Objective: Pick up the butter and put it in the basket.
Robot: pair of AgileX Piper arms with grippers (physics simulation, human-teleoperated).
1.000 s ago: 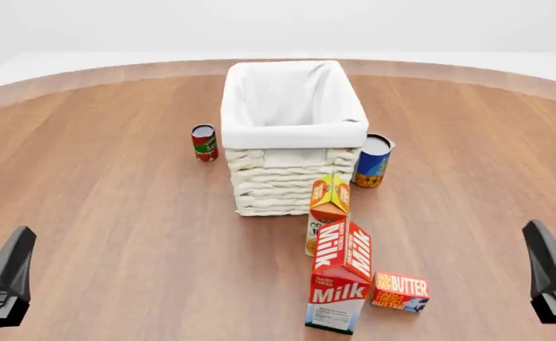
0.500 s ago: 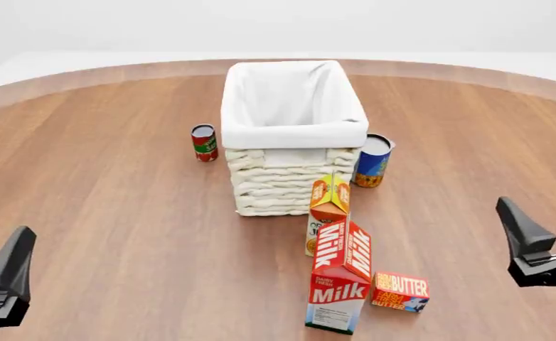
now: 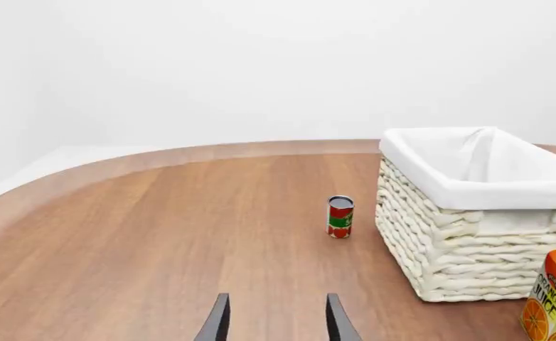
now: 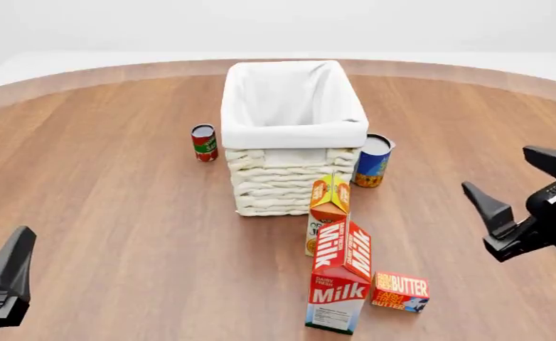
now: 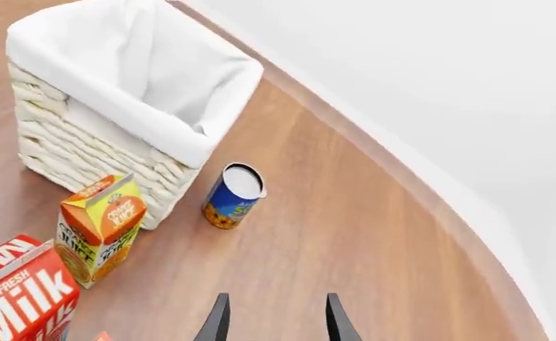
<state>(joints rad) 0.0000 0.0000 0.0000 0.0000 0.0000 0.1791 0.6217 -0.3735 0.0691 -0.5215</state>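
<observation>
Two fingers of the left pincer (image 3: 276,321) show in the left wrist view, spread apart with nothing between them, over bare worktop (image 3: 164,241); ahead stand a red can (image 3: 340,217) and the basket (image 3: 477,213), near each other but apart, with the juice carton (image 3: 555,302) at the picture's edge. From the front, the basket (image 4: 292,138) sits mid-worktop with the red can (image 4: 204,143) to its left and a blue can (image 4: 372,160) just beside its right front corner. The juice carton (image 4: 328,211) stands just before the basket, the milk carton (image 4: 340,286) nearer still, and the butter (image 4: 400,292) lies flat on the worktop (image 4: 116,213) just right of the milk. The left pincer (image 4: 3,284) sits at the lower left, only partly in view; the right pincer (image 4: 525,192) hangs open and empty at the right, apparently clear above the worktop and well apart from the butter. In the right wrist view, the right pincer (image 5: 276,320) shows parted fingers holding nothing, pointing toward the blue can (image 5: 232,195), basket (image 5: 116,92), juice (image 5: 98,227) and milk (image 5: 17,298).
</observation>
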